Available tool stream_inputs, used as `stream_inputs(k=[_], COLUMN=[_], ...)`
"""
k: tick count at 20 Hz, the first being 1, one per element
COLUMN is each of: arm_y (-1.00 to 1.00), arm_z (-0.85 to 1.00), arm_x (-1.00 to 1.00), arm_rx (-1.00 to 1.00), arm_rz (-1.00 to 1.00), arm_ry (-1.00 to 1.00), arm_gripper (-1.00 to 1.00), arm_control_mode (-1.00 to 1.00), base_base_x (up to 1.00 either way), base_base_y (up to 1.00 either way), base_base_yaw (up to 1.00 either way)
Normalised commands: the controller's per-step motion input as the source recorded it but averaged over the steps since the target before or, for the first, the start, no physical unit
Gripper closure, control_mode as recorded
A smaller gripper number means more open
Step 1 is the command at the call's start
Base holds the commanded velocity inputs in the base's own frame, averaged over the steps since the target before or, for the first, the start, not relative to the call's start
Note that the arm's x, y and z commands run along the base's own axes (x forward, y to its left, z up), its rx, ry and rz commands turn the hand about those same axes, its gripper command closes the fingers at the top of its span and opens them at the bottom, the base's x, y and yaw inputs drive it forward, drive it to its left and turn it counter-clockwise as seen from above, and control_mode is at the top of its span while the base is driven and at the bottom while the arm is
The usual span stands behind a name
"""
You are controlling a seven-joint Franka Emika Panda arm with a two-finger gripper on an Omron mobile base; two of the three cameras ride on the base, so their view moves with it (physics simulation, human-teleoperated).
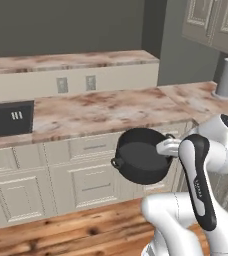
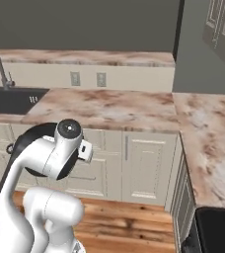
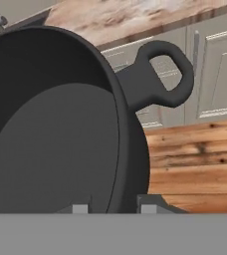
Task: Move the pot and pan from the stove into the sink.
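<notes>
One pot (image 1: 142,155) hangs in the left base view, tilted with its opening facing the camera, in front of the cabinet doors (image 1: 86,182) and above the wood floor (image 1: 61,230); the gripper (image 1: 167,147) clamps its rim. Right base view: the sink (image 2: 16,99) is recessed in the counter (image 2: 109,106), far left. Hand view: both fingertips (image 3: 79,208) straddle the pot wall, closed on it; one loop handle (image 3: 160,74) projects beyond.
</notes>
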Motion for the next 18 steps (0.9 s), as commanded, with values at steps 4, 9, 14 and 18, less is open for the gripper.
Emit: stream_inputs(k=[4, 9, 14, 18], arm_y=[0.00, 0.00, 0.00, 0.00], arm_z=[0.00, 0.00, 0.00, 0.00], arm_x=[0.00, 0.00, 0.00, 0.00], arm_rx=[0.00, 0.00, 0.00, 0.00], arm_rz=[0.00, 0.00, 0.00, 0.00], arm_ry=[0.00, 0.00, 0.00, 0.00], arm_gripper=[1.00, 1.00, 1.00, 1.00], arm_control_mode=[1.00, 1.00, 1.00, 1.00], base_base_x=[0.82, 0.72, 0.27, -0.03], base_base_y=[0.30, 0.23, 0.07, 0.10], base_base_yaw=[-0.03, -0.01, 0.01, 0.00])
